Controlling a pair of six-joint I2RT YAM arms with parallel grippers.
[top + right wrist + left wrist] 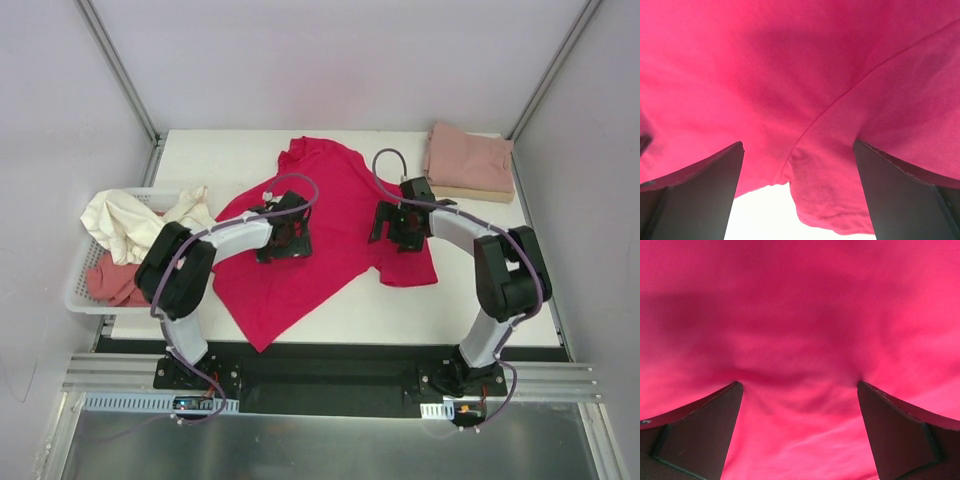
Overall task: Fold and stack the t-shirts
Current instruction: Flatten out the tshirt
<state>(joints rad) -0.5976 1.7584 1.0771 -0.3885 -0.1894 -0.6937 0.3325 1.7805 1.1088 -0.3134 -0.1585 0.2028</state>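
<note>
A crimson-red t-shirt point(320, 230) lies spread on the white table, collar at the back. My left gripper point(283, 243) is open, fingers pressed down on its left side; red fabric point(800, 340) fills the left wrist view, dimpled at both fingertips. My right gripper point(402, 232) is open over the shirt's right sleeve; the right wrist view shows the armpit seam point(805, 135) and sleeve hem between the fingers. A folded stack of dusty pink and tan shirts point(468, 160) sits at the back right. Cream point(140, 218) and salmon-pink point(112, 283) shirts lie crumpled in the basket.
A white lattice basket point(82, 290) stands at the table's left edge. Grey frame posts rise at the back corners. The table's near edge meets a metal rail by the arm bases.
</note>
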